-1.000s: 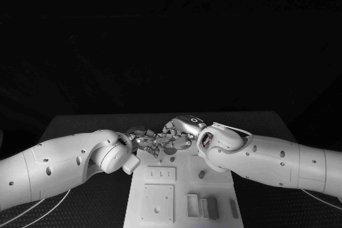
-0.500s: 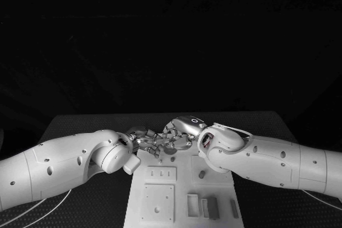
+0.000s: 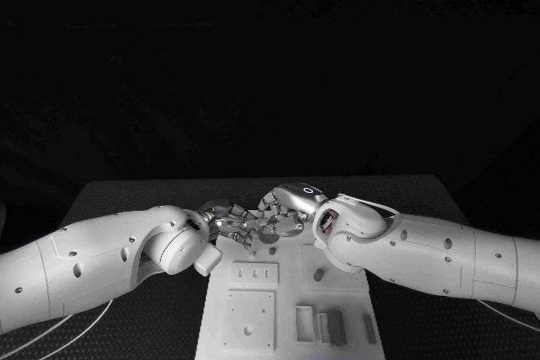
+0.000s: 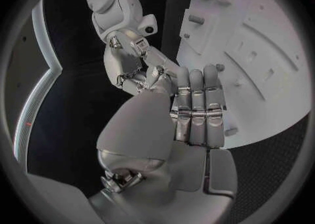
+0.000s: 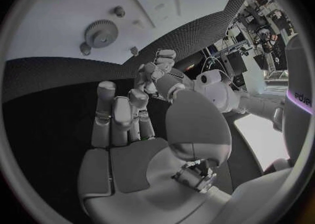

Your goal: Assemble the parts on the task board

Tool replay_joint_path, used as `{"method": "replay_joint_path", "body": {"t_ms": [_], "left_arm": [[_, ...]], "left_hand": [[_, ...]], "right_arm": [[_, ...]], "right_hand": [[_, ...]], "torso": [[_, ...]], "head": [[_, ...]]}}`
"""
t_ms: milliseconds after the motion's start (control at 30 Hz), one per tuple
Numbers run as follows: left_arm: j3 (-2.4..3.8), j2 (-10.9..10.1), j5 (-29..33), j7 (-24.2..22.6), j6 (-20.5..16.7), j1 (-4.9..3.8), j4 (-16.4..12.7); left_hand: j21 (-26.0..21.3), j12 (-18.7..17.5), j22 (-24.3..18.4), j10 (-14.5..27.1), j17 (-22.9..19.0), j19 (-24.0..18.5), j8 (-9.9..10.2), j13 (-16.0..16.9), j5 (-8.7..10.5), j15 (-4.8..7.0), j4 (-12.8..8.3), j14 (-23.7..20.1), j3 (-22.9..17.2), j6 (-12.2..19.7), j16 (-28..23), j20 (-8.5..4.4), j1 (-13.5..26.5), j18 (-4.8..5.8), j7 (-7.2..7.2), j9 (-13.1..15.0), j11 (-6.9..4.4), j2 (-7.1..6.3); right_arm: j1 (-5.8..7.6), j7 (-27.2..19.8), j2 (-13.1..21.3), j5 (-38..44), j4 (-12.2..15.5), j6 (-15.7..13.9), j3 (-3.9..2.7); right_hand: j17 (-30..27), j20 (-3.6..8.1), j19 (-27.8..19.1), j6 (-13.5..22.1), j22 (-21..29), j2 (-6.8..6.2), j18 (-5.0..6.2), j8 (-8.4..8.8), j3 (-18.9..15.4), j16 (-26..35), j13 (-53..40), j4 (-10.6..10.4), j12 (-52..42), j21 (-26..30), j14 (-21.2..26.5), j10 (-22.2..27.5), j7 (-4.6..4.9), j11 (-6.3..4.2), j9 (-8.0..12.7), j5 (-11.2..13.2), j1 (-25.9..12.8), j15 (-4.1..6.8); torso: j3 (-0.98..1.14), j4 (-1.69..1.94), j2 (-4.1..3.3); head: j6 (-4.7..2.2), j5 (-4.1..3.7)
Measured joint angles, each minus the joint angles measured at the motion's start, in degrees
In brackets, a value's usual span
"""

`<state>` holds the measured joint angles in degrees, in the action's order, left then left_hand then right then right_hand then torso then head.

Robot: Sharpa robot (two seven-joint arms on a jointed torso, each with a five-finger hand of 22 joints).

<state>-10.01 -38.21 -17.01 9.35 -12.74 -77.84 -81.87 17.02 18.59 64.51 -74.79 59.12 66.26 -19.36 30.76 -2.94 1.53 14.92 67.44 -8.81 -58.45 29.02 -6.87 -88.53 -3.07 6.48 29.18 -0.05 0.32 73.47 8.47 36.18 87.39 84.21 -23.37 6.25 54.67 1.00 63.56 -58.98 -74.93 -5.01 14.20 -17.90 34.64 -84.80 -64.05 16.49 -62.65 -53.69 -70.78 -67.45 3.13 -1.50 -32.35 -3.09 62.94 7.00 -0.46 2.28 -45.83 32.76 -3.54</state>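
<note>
1. Nearest the robot, the task board (image 3: 254,329) lies white on the black counter (image 3: 124,196), stretching from the bottom edge of the head view up to where the two hands meet.
2. On the board's near end, below the right forearm, several upright rectangular parts (image 3: 334,327) stand side by side, well short of either hand.
3. Beside them, toward the left arm's side, are two raised square plates (image 3: 250,319), the farther one with three small slots.
4. A short peg (image 3: 318,275) stands on the board just under the right wrist.
5. The left hand (image 3: 229,222) sits at the board's far end, fingers straight and pressed together side by side in the left wrist view (image 4: 197,109), with nothing seen between them; its fingertips (image 4: 195,75) lie over the white board.
6. The right hand (image 3: 284,213) meets it from the other side, fingertips close to the left hand's; whether they touch cannot be told. In the right wrist view its fingers (image 5: 121,119) stand up straight and close together, palm bare, but still holding a small part.
7. Beyond the right hand's fingertips, a toothed gear (image 5: 100,32) lies flat on the board, a small peg (image 5: 118,11) just past it.
</note>
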Motion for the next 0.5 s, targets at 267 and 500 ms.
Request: {"method": "replay_joint_path", "body": {"t_ms": [267,500], "left_arm": [[0.01,-0.76,0.01,-0.11,0.07,-0.04,0.69],[0.02,-0.76,0.01,0.03,0.20,-0.04,0.71]], "left_hand": [[0.00,0.22,0.13,-0.01,0.03,0.09,0.01,0.05,0.02,0.00,0.00,0.00,0.00,0.02,0.22,-0.08,-0.74,0.00,0.03,-0.85,0.01,0.74],[0.00,0.22,0.13,-0.03,0.02,0.09,0.00,0.05,0.12,0.00,0.00,0.00,0.01,0.02,0.22,-0.08,-0.74,0.00,0.03,-0.89,0.03,0.74]], "right_arm": [[-0.40,0.37,1.64,-1.00,-0.37,-0.03,0.15],[-0.53,0.60,1.96,-1.59,-0.25,-0.06,0.15]], "right_hand": [[-2.01,-0.41,-0.42,2.94,0.00,-4.96,-0.32,2.56,0.86,0.60,0.47,-2.28,1.28,0.34,2.29,2.02,2.94,1.61,1.36,-0.24,-2.01,-1.09],[-2.01,-0.41,-0.43,2.99,0.00,-5.18,-0.24,2.56,0.86,0.60,0.46,-2.28,1.28,0.34,2.30,2.02,3.00,1.61,1.36,-0.24,-2.06,-1.10]], "torso": [[-0.02,-0.01,0.00],[0.02,-0.03,0.00]], "head": [[0.05,-0.01],[0.05,0.02]]}}
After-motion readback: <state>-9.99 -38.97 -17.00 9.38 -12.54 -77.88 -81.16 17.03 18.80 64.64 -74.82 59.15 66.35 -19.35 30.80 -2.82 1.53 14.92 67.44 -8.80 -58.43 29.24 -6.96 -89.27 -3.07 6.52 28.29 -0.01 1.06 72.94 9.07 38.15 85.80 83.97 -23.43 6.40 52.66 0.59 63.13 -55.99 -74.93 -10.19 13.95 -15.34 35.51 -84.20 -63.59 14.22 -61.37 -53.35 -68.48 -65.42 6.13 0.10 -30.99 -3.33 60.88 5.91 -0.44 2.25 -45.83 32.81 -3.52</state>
